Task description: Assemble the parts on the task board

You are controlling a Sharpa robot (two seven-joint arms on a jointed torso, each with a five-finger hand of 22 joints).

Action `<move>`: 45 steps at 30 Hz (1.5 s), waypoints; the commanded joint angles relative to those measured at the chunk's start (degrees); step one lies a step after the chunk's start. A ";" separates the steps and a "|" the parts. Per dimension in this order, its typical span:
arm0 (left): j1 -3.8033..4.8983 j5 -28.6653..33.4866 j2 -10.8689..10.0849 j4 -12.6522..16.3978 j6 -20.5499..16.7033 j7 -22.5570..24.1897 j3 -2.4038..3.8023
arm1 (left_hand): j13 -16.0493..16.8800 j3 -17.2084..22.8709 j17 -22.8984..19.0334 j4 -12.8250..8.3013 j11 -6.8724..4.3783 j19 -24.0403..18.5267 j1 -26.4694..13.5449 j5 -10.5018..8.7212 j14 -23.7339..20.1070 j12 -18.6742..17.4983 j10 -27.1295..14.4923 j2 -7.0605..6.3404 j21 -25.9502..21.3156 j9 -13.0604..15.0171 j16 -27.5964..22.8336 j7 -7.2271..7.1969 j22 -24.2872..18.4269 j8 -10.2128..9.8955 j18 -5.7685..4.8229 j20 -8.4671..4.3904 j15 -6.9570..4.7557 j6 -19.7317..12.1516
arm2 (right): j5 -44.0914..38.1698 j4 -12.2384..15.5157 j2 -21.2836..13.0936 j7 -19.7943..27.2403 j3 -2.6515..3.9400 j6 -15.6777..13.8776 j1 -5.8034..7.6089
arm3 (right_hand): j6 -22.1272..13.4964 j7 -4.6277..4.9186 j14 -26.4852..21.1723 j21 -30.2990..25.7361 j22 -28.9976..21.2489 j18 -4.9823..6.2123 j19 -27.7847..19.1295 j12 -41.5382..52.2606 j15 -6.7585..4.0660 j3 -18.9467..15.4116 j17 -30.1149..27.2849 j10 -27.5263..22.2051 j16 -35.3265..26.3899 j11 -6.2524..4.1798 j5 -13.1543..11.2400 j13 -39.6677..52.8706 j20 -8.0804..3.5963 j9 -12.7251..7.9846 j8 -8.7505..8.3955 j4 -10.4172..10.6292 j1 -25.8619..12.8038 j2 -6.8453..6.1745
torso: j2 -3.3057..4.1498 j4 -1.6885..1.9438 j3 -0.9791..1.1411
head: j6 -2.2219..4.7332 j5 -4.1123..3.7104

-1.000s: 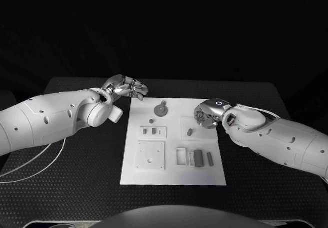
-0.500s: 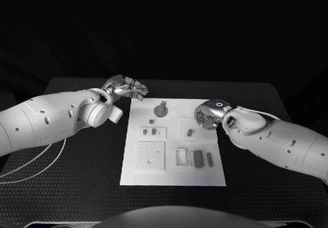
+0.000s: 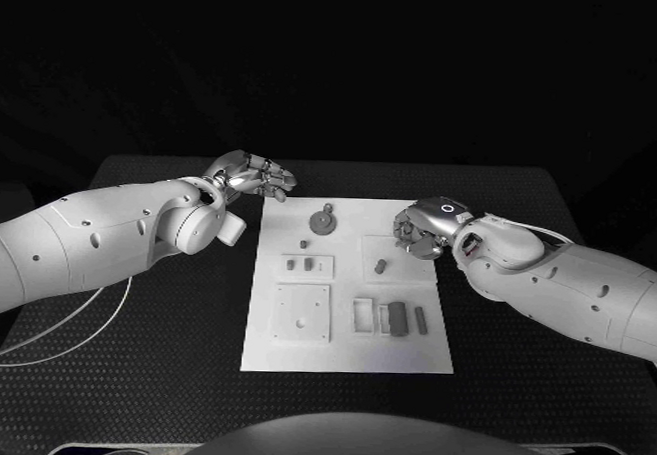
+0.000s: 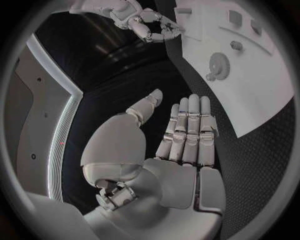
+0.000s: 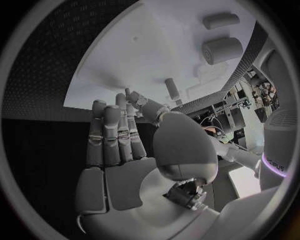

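The task board (image 3: 347, 333) lies flat in the middle of the black table (image 3: 150, 381), and everything here is placed from it. The left hand (image 3: 252, 174) hovers just off the board's far left corner, over bare table; its fingers (image 4: 187, 125) are stretched out side by side, the thumb apart, and it holds nothing. The right hand (image 3: 419, 231) hangs over the board's right edge, near its far end, fingers (image 5: 112, 132) curled, pinching a small part against the thumb. On the board, a round grey gear-like part (image 3: 322, 221) sits near the far edge, between the two hands. A small grey peg (image 3: 379, 260) stands just beside the right hand. Nearer the robot, a square plate (image 3: 303, 311) lies on the board's left half, and a dark cylinder lies on its right half
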 commanded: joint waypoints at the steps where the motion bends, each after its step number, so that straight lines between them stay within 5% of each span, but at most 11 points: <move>1: 0.10 0.36 0.07 -0.03 0.23 0.46 0.06 | -0.08 -0.34 0.13 0.06 0.15 -0.01 -0.05 0.01 0.33 -0.25 -0.26 0.03 0.05 -0.09 -0.33 -0.06 -0.07 0.17 -0.04 0.21 -0.01 -0.48 | -0.08 0.66 -0.37 -0.24 0.19 -1.03 0.18 | 0.39 0.07 -0.12 0.18 0.09 -0.05 0.30 0.09 -0.46 0.39 0.08 0.38 0.25 -0.04 0.20 0.03 -0.08 -0.04 0.40 0.00 0.21 -0.03 | 0.01 -0.01 -0.02 | 0.13 -0.04; 13: 0.12 0.36 0.00 -0.14 0.11 0.47 0.06 | -0.08 -0.36 0.21 0.06 0.15 -0.01 -0.06 0.01 0.34 -0.25 -0.27 0.02 0.05 -0.10 -0.40 -0.06 -0.12 0.18 -0.04 0.21 -0.01 -0.49 | 1.99 6.98 -2.49 -0.30 1.36 -0.93 0.45 | 0.44 0.05 -0.10 0.15 0.11 -0.05 0.31 0.07 -0.48 0.41 0.13 0.44 0.25 -0.06 0.20 0.12 -0.09 0.02 0.41 0.01 0.17 -0.06 | -0.01 0.03 -0.03 | 0.22 0.41; 21: 0.30 0.38 0.24 -0.43 -0.07 0.56 0.06 | -0.08 -0.38 0.27 0.06 0.15 -0.01 -0.06 0.01 0.34 -0.24 -0.27 0.01 0.05 -0.10 -0.44 -0.07 -0.15 0.20 -0.04 0.21 -0.01 -0.48 | 2.10 12.05 -0.26 -0.12 1.39 0.45 0.48 | 0.44 0.04 -0.10 0.14 0.13 -0.05 0.32 0.04 -0.49 0.42 0.16 0.46 0.25 -0.07 0.20 0.17 -0.09 0.04 0.40 0.02 0.14 -0.05 | -0.01 0.03 0.01 | 0.39 1.83; 23: 0.36 0.38 0.24 -0.36 0.02 0.58 0.06 | -0.08 -0.39 0.29 0.06 0.15 0.00 -0.07 0.01 0.35 -0.24 -0.27 0.01 0.05 -0.10 -0.45 -0.07 -0.16 0.20 -0.04 0.21 -0.01 -0.48 | 1.52 12.59 0.90 -0.25 1.26 1.03 0.47 | 0.43 0.05 -0.11 0.13 0.13 -0.05 0.32 0.03 -0.50 0.44 0.17 0.46 0.24 -0.08 0.20 0.19 -0.09 0.05 0.39 0.03 0.13 -0.02 | 0.02 0.07 -0.01 | 0.88 3.03; 25: 0.44 0.39 0.25 -0.37 -0.13 0.61 0.06 | -0.08 -0.39 0.30 0.07 0.15 0.00 -0.07 0.01 0.35 -0.24 -0.27 0.02 0.05 -0.10 -0.47 -0.07 -0.17 0.21 -0.04 0.21 -0.01 -0.48 | 0.70 12.98 2.06 -0.53 0.86 1.61 0.46 | 0.43 0.05 -0.11 0.12 0.14 -0.05 0.32 0.02 -0.50 0.44 0.18 0.46 0.24 -0.08 0.20 0.21 -0.09 0.06 0.39 0.03 0.11 -0.01 | 0.06 0.12 -0.10 | 1.24 3.39; 31: 0.58 0.40 0.54 -0.45 -0.07 0.61 0.06 | -0.08 -0.40 0.34 0.07 0.14 0.00 -0.07 0.01 0.35 -0.23 -0.26 0.02 0.05 -0.10 -0.49 -0.07 -0.19 0.22 -0.04 0.21 -0.01 -0.47 | -0.87 13.44 4.80 -1.41 -0.77 3.15 0.43 | 0.40 0.06 -0.13 0.09 0.15 -0.05 0.30 -0.02 -0.50 0.45 0.20 0.46 0.22 -0.08 0.20 0.25 -0.09 0.08 0.36 0.03 0.04 0.03 | 0.08 0.22 -0.04 | 0.75 3.59; 39: 0.77 0.42 1.07 -0.50 -0.05 0.65 0.06 | -0.08 -0.42 0.40 0.07 0.14 -0.01 -0.08 0.01 0.36 -0.22 -0.26 0.01 0.05 -0.10 -0.55 -0.08 -0.22 0.24 -0.04 0.21 -0.01 -0.46 | -2.94 12.70 7.29 -2.05 -3.69 5.25 0.25 | 0.34 0.07 -0.15 0.05 0.17 -0.05 0.30 -0.10 -0.51 0.48 0.24 0.43 0.20 -0.08 0.20 0.32 -0.10 0.12 0.32 -0.01 0.00 0.13 | 0.08 0.23 -0.07 | 0.29 4.16; 45: 0.82 0.48 1.21 -0.55 0.00 0.64 0.06 | -0.08 -0.44 0.44 0.07 0.14 -0.01 -0.09 0.01 0.36 -0.22 -0.25 0.01 0.04 -0.10 -0.59 -0.08 -0.25 0.25 -0.04 0.22 0.00 -0.46 | -3.53 12.61 8.13 -2.11 -4.75 6.54 0.06 | 0.32 0.08 -0.16 0.03 0.20 -0.05 0.30 -0.14 -0.51 0.48 0.27 0.42 0.19 -0.08 0.20 0.37 -0.10 0.14 0.30 -0.03 -0.03 0.17 | 0.06 0.13 -0.03 | -0.15 4.94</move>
